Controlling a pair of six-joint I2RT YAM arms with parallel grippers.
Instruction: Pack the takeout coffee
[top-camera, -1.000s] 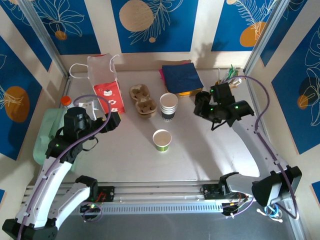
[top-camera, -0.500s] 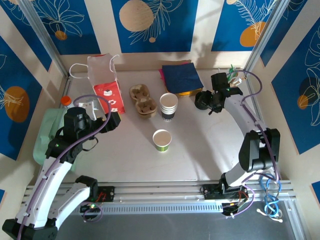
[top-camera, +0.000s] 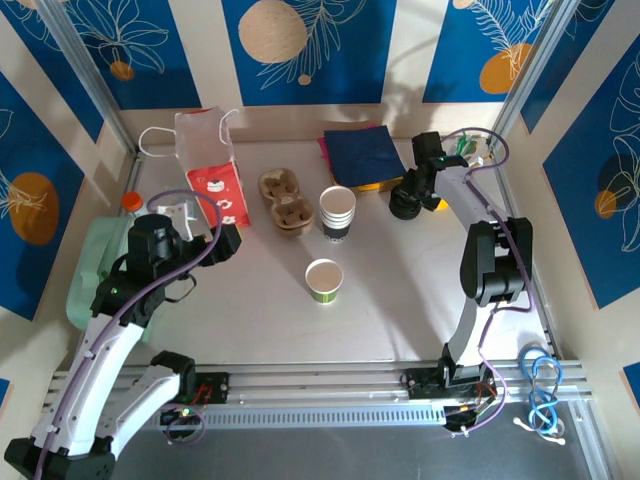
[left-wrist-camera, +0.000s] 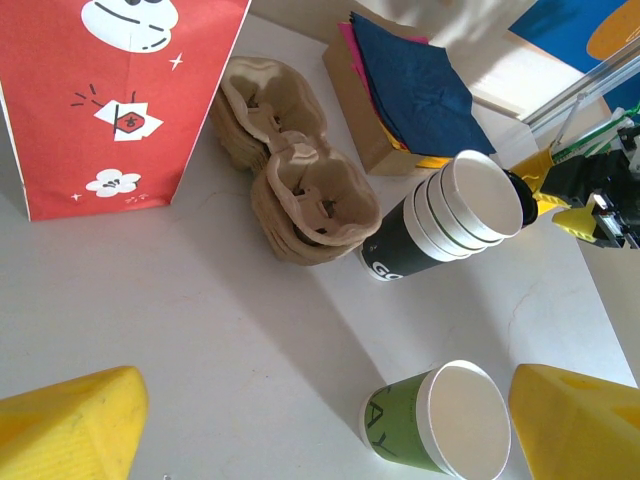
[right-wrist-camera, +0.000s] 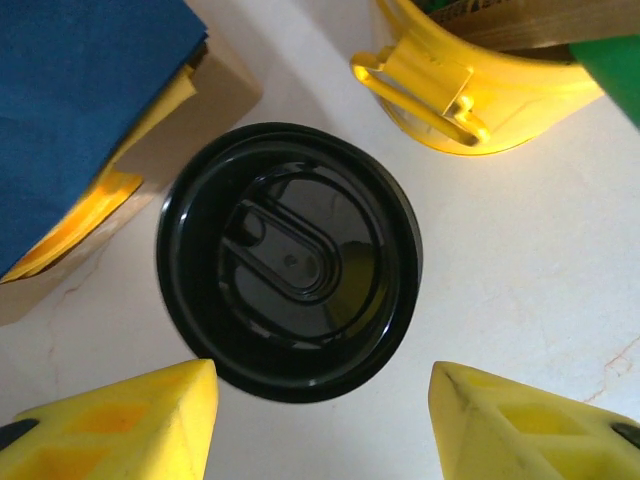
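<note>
The grey table (top-camera: 400, 320) carried everything. The left arm reached over its left side. The left gripper (top-camera: 225, 243) hung above bare table with its two yellow fingers (left-wrist-camera: 70, 430) spread wide and nothing between them. The right arm stretched to the far right corner, where the right gripper (right-wrist-camera: 320, 385) pointed down at the table. Its fingers (right-wrist-camera: 110, 420) were also spread apart.

At the far left, a red paper bag (top-camera: 215, 180) with white handles stood upright. At the far middle, a pile of dark blue napkins (top-camera: 362, 155) lay on a brown box. Between the bag and the napkins lay the brown pulp cup carrier (top-camera: 285, 200), just beside the bag. A yellow pot (right-wrist-camera: 470, 90) stood in the far right corner, near the napkin box.

The takeout coffee (top-camera: 338, 212), a white paper cup with dark print low on its side, stood upright just right of the carrier. It seemed to sit in a nest of several such cups, and its mouth was open. A green paper cup (top-camera: 324, 280) stood alone nearer the arms, well apart from both grippers.

The black lid (right-wrist-camera: 290, 260) lay flat on the table between the napkin box and the yellow pot. In the right wrist view it lay just ahead of the spread fingers, and no finger could be seen pressing on it.
</note>
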